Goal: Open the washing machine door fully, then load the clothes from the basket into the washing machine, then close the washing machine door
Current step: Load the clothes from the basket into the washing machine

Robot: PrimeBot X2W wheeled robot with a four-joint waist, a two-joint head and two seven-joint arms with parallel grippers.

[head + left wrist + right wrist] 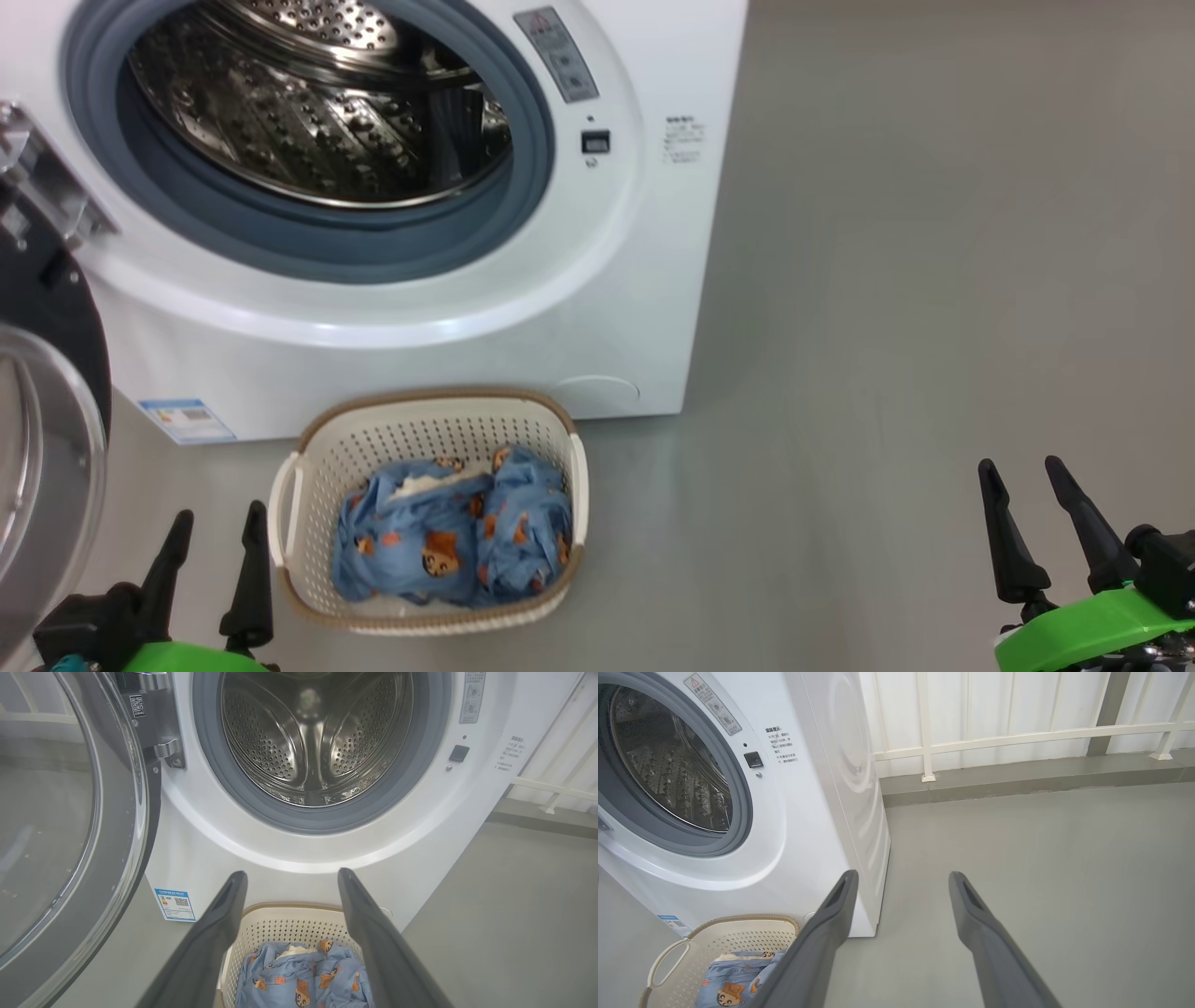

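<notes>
Washing machine door (42, 439) open wide, basket (429, 397) rim near left gripper (219, 511)

Washing machine door (42, 439) open, clothes (455, 541) in basket (425, 439), both claws empty

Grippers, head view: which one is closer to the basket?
The left gripper: it stands right beside the basket, next to its side handle. The right gripper is far off to the right, over the floor. Both are open and empty.

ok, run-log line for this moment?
washing machine door open, at left | drum empty | clothes in basket on floor in front | left jaws open beside basket | right jaws open over floor | loading not started
</notes>
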